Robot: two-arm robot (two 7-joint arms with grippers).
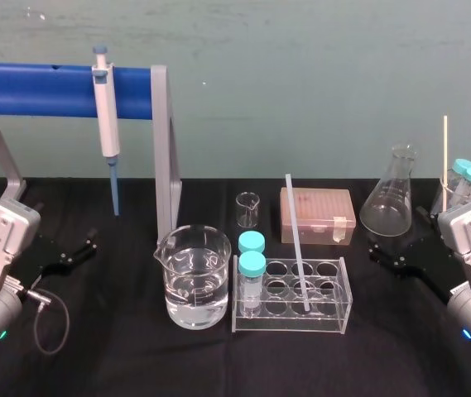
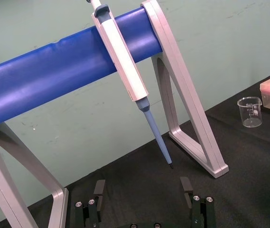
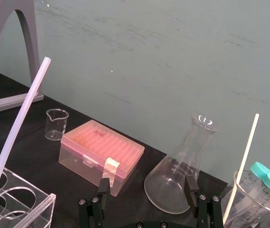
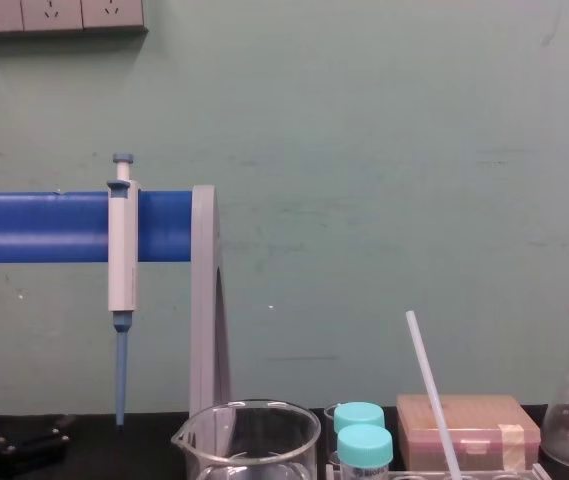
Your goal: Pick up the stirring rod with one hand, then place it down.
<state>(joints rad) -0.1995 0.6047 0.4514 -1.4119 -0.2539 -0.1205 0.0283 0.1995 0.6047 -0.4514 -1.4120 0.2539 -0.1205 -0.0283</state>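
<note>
The left gripper (image 2: pixel 143 186) rests low over the black table (image 1: pixel 127 356) at the near left, its fingers (image 2: pixel 99 187) spread wide with nothing between them. A grey cable (image 1: pixel 50 318) loops on the cloth beside that arm. The right gripper (image 3: pixel 147 185) rests at the near right and also stands wide and empty.

Between the two arms, near the front of the table, stands a big beaker (image 1: pixel 192 285) partly filled with clear water. Just to its right is a clear rack (image 1: pixel 334 308) of round wells. Two tubes with teal caps (image 1: pixel 252 265) stand in the rack's left column, one behind the other.

The stirring rod (image 1: pixel 297 244) stands in this rack. Its lower end sits in a well of the near row, right of the middle. The rod leans away and a little to the left, and its top rises well above the rack. Neither gripper touches it.

Farther back, behind the rack, are a small empty beaker (image 1: pixel 248 209) and, to its right, a closed pink box (image 1: pixel 318 215) with a strip of tape on its front. Right of the box stands an empty cone-shaped flask (image 1: pixel 388 198). At the far right, a glass holder (image 3: pixel 248 211) contains more teal-capped tubes and a thin pale stick (image 1: pixel 444 153) that stands upright.

On the left side, a grey stand (image 1: pixel 165 157) carries a blue bar (image 1: pixel 36 89). A white and blue pipette (image 1: pixel 106 112) hangs from the bar with its tip pointing down, clear of the table. A pale green wall (image 1: pixel 301 74) closes the scene behind.
</note>
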